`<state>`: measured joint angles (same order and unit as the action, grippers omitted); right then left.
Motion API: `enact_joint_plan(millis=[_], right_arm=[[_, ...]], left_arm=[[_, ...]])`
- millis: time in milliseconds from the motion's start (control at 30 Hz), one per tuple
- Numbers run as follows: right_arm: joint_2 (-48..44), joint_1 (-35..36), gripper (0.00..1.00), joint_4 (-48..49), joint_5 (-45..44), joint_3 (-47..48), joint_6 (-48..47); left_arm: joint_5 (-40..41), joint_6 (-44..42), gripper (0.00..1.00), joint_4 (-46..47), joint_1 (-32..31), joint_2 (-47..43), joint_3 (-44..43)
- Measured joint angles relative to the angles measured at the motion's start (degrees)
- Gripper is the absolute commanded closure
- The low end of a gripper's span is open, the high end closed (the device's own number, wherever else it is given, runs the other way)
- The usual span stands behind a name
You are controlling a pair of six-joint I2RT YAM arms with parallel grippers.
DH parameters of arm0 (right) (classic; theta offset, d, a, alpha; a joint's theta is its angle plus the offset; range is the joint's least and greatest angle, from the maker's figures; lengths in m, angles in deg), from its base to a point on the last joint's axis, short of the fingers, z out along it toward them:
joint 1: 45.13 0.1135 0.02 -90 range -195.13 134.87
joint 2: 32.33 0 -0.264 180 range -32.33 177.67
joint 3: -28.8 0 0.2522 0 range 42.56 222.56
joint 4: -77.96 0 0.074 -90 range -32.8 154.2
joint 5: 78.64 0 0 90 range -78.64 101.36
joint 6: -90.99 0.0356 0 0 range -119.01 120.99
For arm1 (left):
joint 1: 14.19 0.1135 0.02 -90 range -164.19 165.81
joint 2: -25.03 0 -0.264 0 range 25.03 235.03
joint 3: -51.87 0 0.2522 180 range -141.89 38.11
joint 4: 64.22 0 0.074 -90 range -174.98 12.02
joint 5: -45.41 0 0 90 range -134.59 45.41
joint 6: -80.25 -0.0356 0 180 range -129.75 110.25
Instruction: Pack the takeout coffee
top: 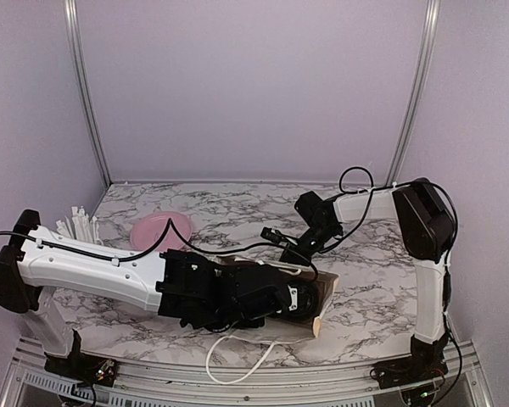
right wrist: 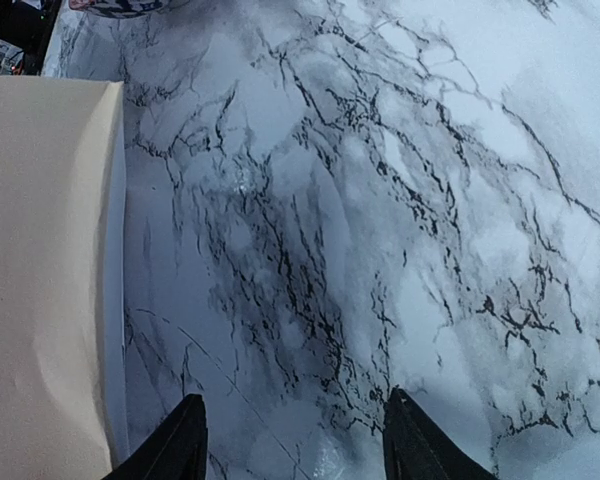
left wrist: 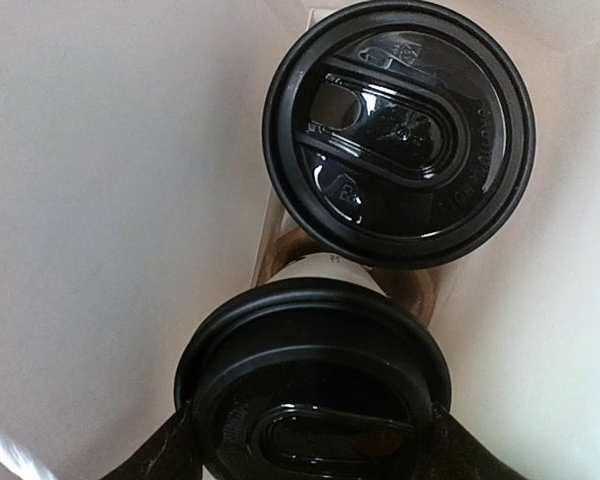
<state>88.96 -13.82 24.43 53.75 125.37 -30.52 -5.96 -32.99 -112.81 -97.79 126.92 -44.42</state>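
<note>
Marble bench (top: 373,297): first cup (left wrist: 400,130) seated at 12 o'clock inside bag (left wrist: 80,200); left claw (left wrist: 315,440) grasps second cup (left wrist: 310,370), unreleased; right claw (right wrist: 295,440) released.

The far lid (left wrist: 398,135) and near lid (left wrist: 315,395) are glossy black plastic; the cup (left wrist: 330,268) is matt white paper. The bag (right wrist: 40,280) is matt paper, the table (right wrist: 380,200) smooth, marble-patterned, with a faint sheen.
</note>
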Motion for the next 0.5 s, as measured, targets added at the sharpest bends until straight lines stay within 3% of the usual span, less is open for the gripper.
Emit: enact_joint_plan(millis=[500], right_arm=[[0.0,0.7,0.42,-1.2,1.9,0.0,-4.4]], left_arm=[[1.9,-0.5,0.54,0.4,-0.1,0.9,0.6]])
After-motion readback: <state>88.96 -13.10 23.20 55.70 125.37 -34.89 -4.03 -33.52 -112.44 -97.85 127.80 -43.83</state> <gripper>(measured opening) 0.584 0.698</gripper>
